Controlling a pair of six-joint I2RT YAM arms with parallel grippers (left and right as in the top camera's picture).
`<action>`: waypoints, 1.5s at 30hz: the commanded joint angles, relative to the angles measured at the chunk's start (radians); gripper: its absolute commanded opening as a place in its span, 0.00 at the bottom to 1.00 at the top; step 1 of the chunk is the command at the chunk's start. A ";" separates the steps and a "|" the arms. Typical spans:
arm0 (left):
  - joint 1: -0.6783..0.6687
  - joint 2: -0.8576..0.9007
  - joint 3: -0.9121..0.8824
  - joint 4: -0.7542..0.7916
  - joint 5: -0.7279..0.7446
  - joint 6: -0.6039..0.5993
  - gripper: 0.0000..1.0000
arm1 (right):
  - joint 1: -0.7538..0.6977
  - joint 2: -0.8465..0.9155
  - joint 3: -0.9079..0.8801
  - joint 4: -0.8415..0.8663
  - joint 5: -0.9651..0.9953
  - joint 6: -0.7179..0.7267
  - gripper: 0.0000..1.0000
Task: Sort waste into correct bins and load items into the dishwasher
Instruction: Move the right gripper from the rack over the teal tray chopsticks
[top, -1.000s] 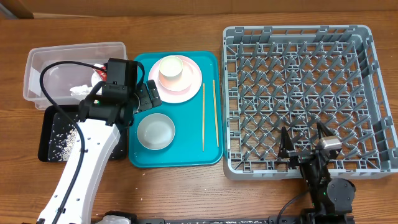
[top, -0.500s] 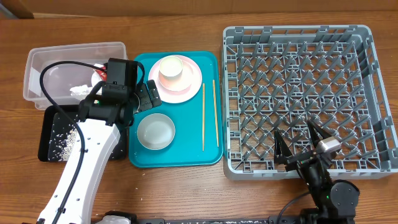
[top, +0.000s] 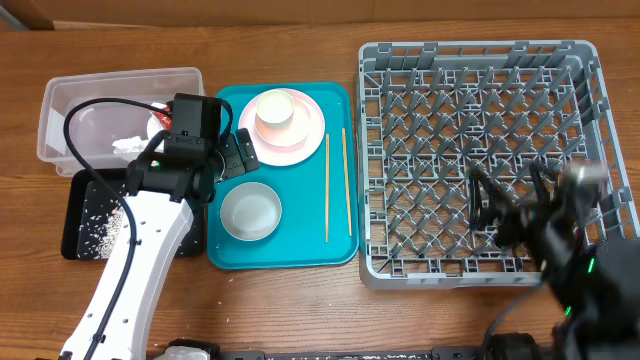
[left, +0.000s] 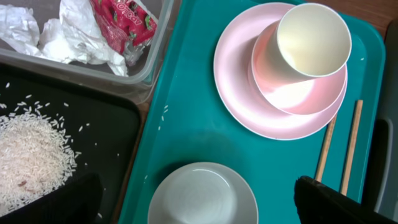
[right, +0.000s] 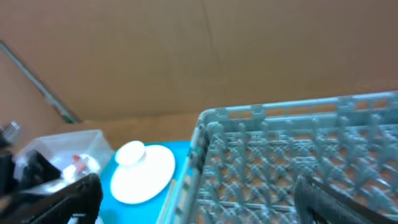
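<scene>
Here, the left gripper (top: 238, 152) is hovering over the teal serving tray (top: 300, 245), between the pale pink plate (top: 312, 138) and the white bowl (top: 250, 212). Its fingers are standing spread wide and are holding nothing. The right gripper (top: 510, 205) is hanging above the near right part of the grey dish rack (top: 420, 100). It is showing blurred in the overhead view, with its fingers likewise spread apart and gripping nothing.

On the plate, a pink bowl (left: 298, 93) is sitting, and a small white cup (left: 311, 40) is resting inside that bowl. The white bowl is standing upright at the near end of the serving tray, apart from the plate. Two wooden chopsticks (top: 327, 190) are lying side by side along the right part of the tray, just beside the plate's rim.

The crumpled white napkin (left: 68, 34) and the red snack wrapper (left: 121, 22) are lying together in the clear plastic tub (top: 60, 95). The rice grains (left: 31, 155) are lying heaped in the black tray (top: 75, 225), which is sitting just in front of the tub. A few stray grains are lying on the serving tray's left edge. All of these are resting on the wooden table (top: 300, 310).
</scene>
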 joint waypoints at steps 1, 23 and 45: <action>0.002 -0.010 0.012 0.000 -0.013 0.022 1.00 | 0.005 0.225 0.217 -0.104 -0.204 0.061 1.00; 0.002 -0.010 0.012 0.000 -0.013 0.022 1.00 | 0.554 0.946 0.455 -0.079 0.015 0.185 1.00; 0.002 -0.010 0.012 0.000 -0.013 0.022 1.00 | 0.628 0.964 0.453 -0.103 0.199 0.366 0.81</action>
